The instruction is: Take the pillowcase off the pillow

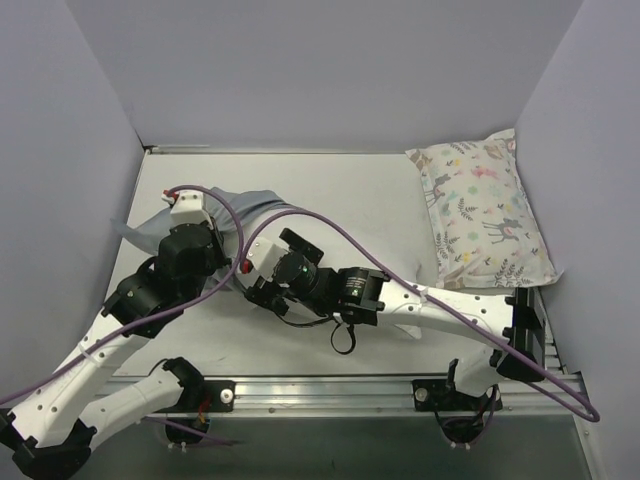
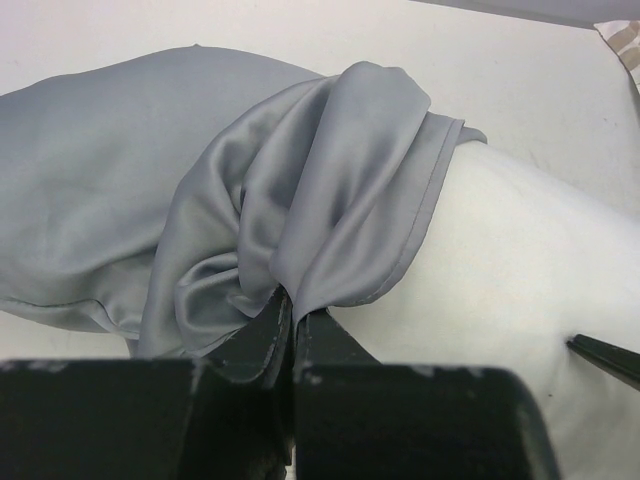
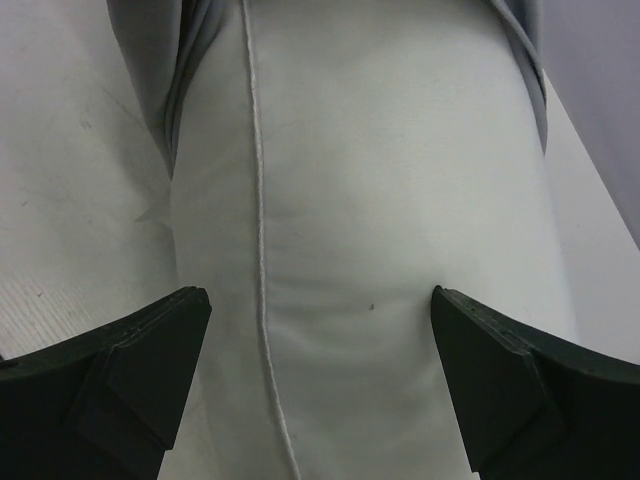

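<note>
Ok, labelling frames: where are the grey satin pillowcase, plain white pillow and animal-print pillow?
grey satin pillowcase (image 2: 330, 190): left wrist view, bunched fold near hem.
plain white pillow (image 3: 380, 200): right wrist view, bare cloth right of seam.
animal-print pillow (image 1: 485, 212): top external view, its middle.

Your left arm (image 1: 120, 340) and right arm (image 1: 440, 305) match: white link shells joined by black, rounded joint housings. Purple cables (image 1: 380, 265) loop off both wrists. Your left tool (image 2: 292, 320) has matte black fingers, scuffed pale along the edges. Your right tool (image 3: 320, 310) has black, wedge-shaped fingers with bevelled tips.
</note>
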You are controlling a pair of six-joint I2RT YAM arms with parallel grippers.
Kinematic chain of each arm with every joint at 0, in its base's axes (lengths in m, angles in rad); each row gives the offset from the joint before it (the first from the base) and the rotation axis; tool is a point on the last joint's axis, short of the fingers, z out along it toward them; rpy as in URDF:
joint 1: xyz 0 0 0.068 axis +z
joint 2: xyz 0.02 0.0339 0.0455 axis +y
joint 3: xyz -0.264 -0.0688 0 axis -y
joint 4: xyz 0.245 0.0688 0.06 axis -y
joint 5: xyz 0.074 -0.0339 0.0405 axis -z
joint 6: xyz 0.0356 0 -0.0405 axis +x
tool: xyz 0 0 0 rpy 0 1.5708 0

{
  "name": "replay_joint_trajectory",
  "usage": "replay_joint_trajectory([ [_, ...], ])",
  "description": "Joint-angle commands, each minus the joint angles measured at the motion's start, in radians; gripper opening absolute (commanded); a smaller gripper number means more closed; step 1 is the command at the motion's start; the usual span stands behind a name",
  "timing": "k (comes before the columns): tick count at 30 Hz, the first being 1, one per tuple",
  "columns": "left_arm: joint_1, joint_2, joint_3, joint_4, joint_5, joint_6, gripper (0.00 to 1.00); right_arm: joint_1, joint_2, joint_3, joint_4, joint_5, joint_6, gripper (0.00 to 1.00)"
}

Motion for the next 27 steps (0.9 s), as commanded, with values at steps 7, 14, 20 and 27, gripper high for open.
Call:
replay_joint_trajectory([
  [7,-0.005,0.017,0.122,0.070,-0.067,0.020,0.00,-0.050,0.137,0.033,0.014,0.096,-0.019,0.89],
  [14,0.032,0.107,0.171,0.119,-0.112,0.068,0.00,-0.146,0.113,0.290,-0.199,0.254,0.021,0.00],
  [20,0.413,0.198,0.067,0.213,0.116,-0.002,0.00,-0.242,0.053,0.616,-0.440,0.297,0.113,0.00],
  [27,0.825,0.286,-0.067,0.316,0.278,-0.110,0.00,-0.304,-0.015,0.683,-0.559,0.282,0.186,0.00],
])
